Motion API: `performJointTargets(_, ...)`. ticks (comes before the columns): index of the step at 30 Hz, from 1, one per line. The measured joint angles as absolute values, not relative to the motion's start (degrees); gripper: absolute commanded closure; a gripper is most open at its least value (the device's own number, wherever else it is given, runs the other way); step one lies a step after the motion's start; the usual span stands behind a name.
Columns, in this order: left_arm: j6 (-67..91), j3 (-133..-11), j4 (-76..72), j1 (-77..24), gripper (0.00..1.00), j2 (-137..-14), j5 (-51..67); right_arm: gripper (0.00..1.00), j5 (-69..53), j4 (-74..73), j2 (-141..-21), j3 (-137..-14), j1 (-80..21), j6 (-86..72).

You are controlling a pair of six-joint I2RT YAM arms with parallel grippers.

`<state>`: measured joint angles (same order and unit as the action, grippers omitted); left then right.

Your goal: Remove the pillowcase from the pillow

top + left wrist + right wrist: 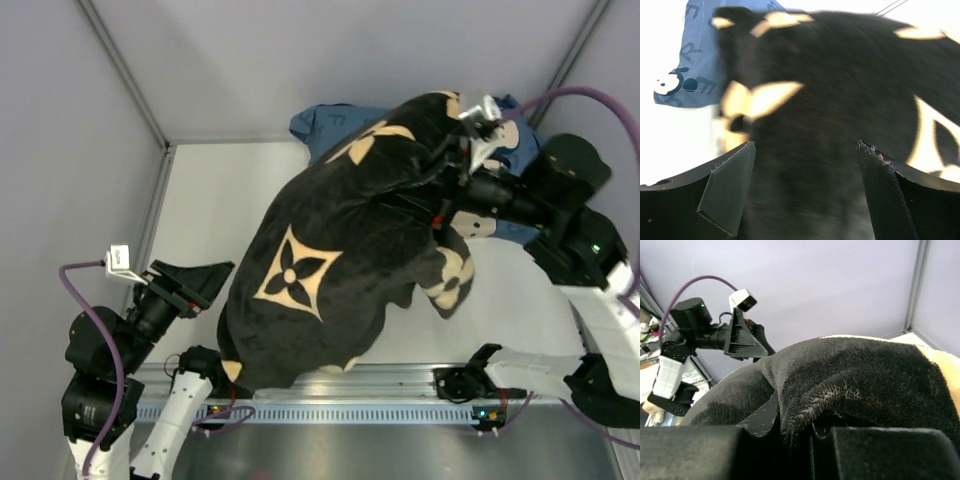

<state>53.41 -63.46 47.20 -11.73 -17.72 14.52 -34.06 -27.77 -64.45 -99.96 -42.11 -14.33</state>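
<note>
Over the middle of the worktop (205, 210) the pillowcase (330, 250) hangs from my right pincer, a black plush bulk with tan flower motifs, running from the near-left rail up toward the far-right corner. I see part of the pillow itself; the black cover hides the rest. At the far-right end my right pincer (452, 172) is clamped on a raised fold of the black fabric, which the right wrist view shows pinched between the fingers. My left pincer (197, 284) hovers just beside the near-left end, its fingers (730, 185) apart with nothing between them. Behind the pillowcase the blue letter-printed pillow (325, 125) with a cartoon mouse pokes out. To strip it well, I would have the left pincer pin the bulk through the fabric while the right draws the cover away along its length. I cannot tell where the open end is, so I'd pull slowly and watch for more of the pillow to show.
</note>
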Motion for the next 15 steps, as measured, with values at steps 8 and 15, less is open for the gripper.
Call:
performJointTargets(8, 53.34, -63.88, 47.37, -11.73, 0.14, -17.37, 14.52, 1.00, -22.46, -41.80, -56.84, -101.97, -44.27, -13.04)
performJointTargets(15, 52.73, -66.06, 48.36, -11.73, 0.18, -17.39, 14.00, 1.00, -13.15, -50.65, -65.32, -106.52, -44.40, -14.81)
